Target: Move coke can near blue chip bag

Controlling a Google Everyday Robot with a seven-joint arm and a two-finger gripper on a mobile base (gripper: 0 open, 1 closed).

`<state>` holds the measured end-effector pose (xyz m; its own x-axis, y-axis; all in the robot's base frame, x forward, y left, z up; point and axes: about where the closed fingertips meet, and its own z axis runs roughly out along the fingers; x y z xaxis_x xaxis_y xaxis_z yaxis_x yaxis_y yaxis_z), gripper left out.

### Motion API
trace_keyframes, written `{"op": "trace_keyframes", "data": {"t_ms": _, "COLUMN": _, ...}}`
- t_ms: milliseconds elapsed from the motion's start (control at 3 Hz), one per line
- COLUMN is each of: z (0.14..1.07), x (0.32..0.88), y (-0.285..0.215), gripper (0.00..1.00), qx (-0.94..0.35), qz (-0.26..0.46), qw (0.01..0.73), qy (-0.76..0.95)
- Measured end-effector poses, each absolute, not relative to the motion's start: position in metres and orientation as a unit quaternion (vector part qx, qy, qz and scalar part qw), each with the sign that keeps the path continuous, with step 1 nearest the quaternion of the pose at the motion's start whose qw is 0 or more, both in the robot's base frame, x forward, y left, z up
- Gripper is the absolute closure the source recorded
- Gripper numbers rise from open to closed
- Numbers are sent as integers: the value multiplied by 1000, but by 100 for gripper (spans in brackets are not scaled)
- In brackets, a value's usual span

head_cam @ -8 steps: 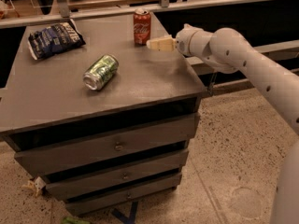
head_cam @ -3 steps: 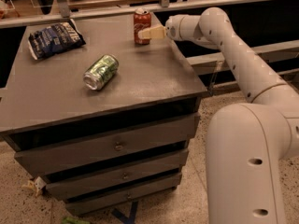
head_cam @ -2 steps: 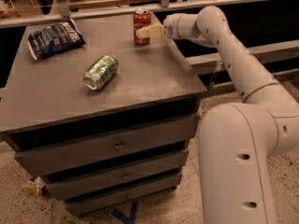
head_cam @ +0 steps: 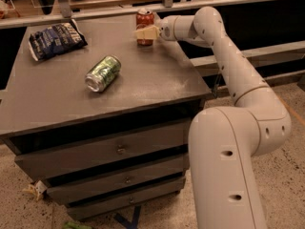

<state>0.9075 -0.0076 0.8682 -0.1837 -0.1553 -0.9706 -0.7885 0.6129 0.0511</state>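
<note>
The coke can [head_cam: 144,17] is red with a silver top and stands upright at the far edge of the grey cabinet top [head_cam: 157,82]. My gripper [head_cam: 146,32] reaches in from the right at the end of the white arm [head_cam: 224,46] and sits right at the can's lower front, covering part of it. The blue chip bag [head_cam: 55,40] lies flat at the far left corner of the top, well apart from the can.
A green and silver can [head_cam: 103,73] lies on its side in the middle of the top, between bag and coke can. The cabinet has three drawers [head_cam: 119,149] below. A railing [head_cam: 167,4] runs behind the far edge. My arm's base fills the lower right.
My arm has stretched out and the gripper has moved left, from beside the coke can to right against it. The can, the bag and the green can have not moved.
</note>
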Motion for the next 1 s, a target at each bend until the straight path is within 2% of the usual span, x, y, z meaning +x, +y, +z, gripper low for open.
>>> {"op": "trace_keyframes", "data": {"t_ms": 1000, "z": 887, "x": 895, "y": 37, "gripper": 88, "qx": -370, "qz": 334, "qw": 540, "qy": 678}}
